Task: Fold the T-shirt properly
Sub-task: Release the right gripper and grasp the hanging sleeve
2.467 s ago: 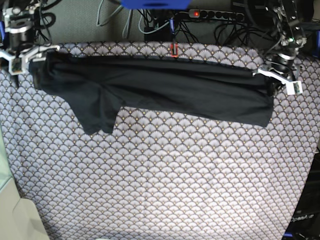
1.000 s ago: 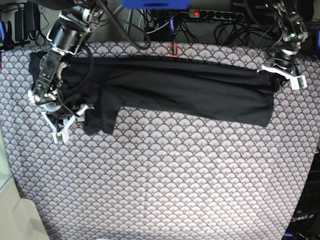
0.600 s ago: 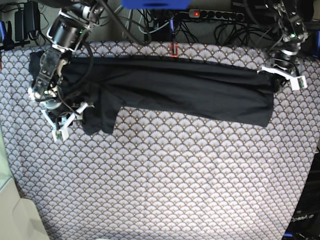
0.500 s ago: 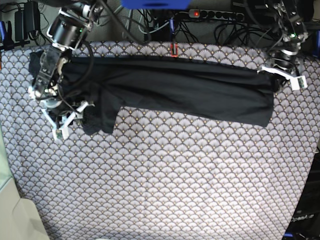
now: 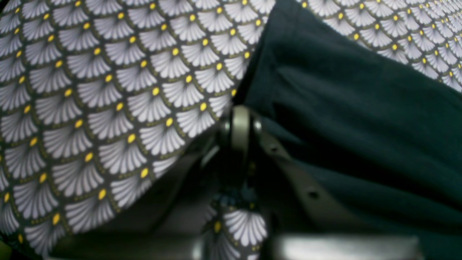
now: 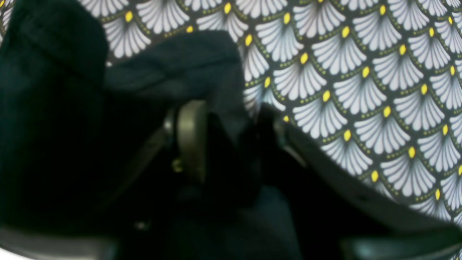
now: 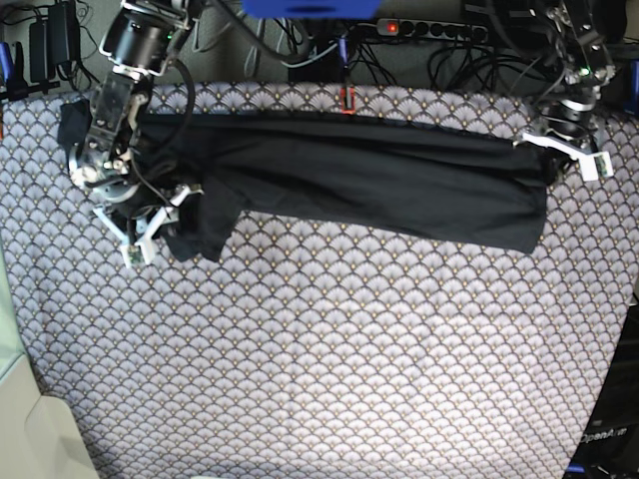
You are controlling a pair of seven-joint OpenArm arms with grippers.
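The dark T-shirt (image 7: 379,180) lies as a long folded band across the far part of the table, with one sleeve (image 7: 205,225) hanging toward me at the left. My right gripper (image 7: 150,228) is at that sleeve's left edge. In the right wrist view its fingers (image 6: 191,137) have bunched dark fabric (image 6: 216,72) between them. My left gripper (image 7: 564,152) is at the shirt's far right end. In the left wrist view it (image 5: 249,122) is closed at the edge of the shirt (image 5: 361,108).
The scallop-patterned tablecloth (image 7: 329,349) covers the table. A power strip (image 7: 429,28) and cables lie behind the far edge, with a small red item (image 7: 347,98) at the far middle. A pale surface (image 7: 30,429) borders the near left.
My right arm came down from the far left corner to the hanging sleeve, then shifted right and a little up, bunching the sleeve. The left gripper stayed at the shirt's right end.
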